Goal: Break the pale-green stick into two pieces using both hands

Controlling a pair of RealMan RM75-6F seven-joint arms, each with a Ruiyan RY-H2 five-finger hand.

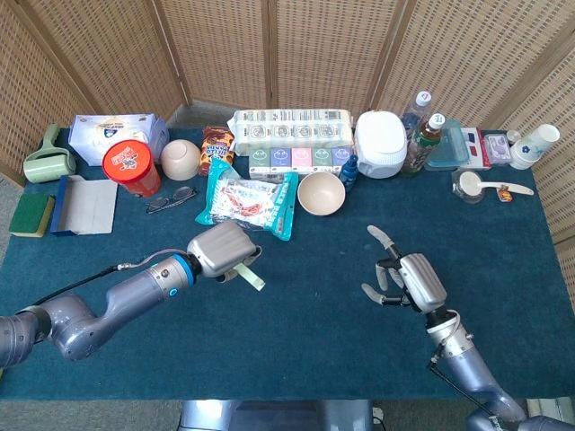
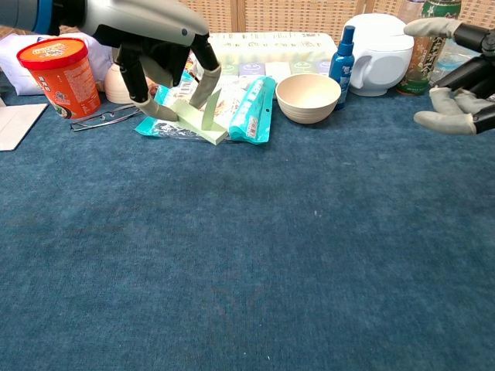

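The pale-green stick (image 1: 251,277) (image 2: 198,127) juts from my left hand (image 1: 220,252) (image 2: 158,46), which grips one end above the blue cloth, left of centre. Its free end points right and toward the table's front. My right hand (image 1: 404,279) (image 2: 455,73) hovers open over the right half of the table, fingers spread toward the left. A wide stretch of cloth separates the two hands, and the right hand touches nothing.
A snack bag (image 1: 247,202) lies just behind the left hand, with a beige bowl (image 1: 321,193) to its right. An orange tub (image 1: 130,167), glasses (image 1: 171,198), boxes, a white cooker (image 1: 381,144) and bottles line the back. The blue table (image 1: 314,341) spreads under both hands.
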